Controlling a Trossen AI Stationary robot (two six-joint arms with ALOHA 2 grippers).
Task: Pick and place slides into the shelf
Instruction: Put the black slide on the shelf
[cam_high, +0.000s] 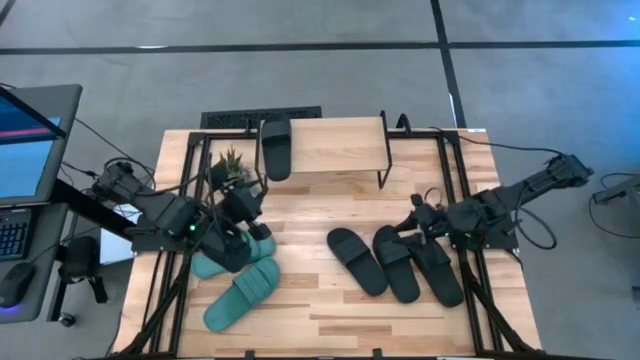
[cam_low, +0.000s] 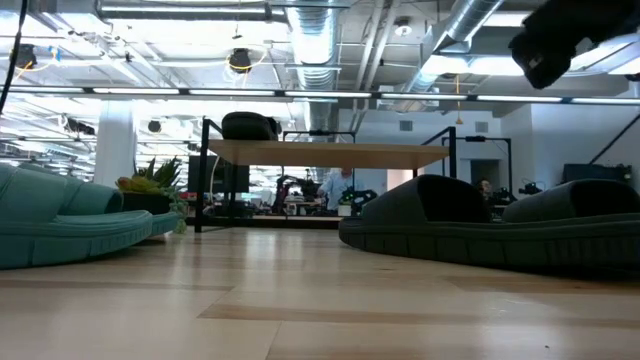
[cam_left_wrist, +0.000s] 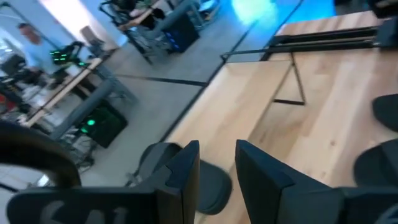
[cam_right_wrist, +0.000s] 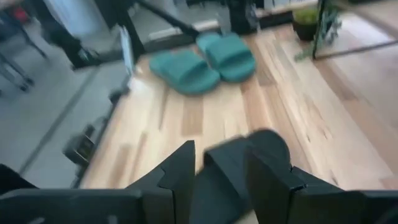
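**On the table: one slide shelved, five still out**

Over the near-left part of the table, the left gripper (cam_high: 236, 243) hangs well above the two teal slides (cam_high: 240, 285), its fingers (cam_left_wrist: 186, 177) parted with only a narrow gap and nothing between them — empty, as far as I can see. The teal pair lies at an angle, the two side by side, right beside a small potted plant (cam_high: 231, 166).

Across on the right, the right gripper (cam_high: 418, 222) hovers well above the three black slides (cam_high: 396, 262) lying side by side. Its fingers (cam_right_wrist: 180, 171) have nothing between them — the fingers are clearly not fully closed.

The shelf (cam_high: 335, 143) stands at the far edge of the table, light top board on thin black legs. One black slide (cam_high: 275, 147) already rests on its left end, hanging slightly over the front edge.

A monitor (cam_high: 28, 145) stands off the table's left side.
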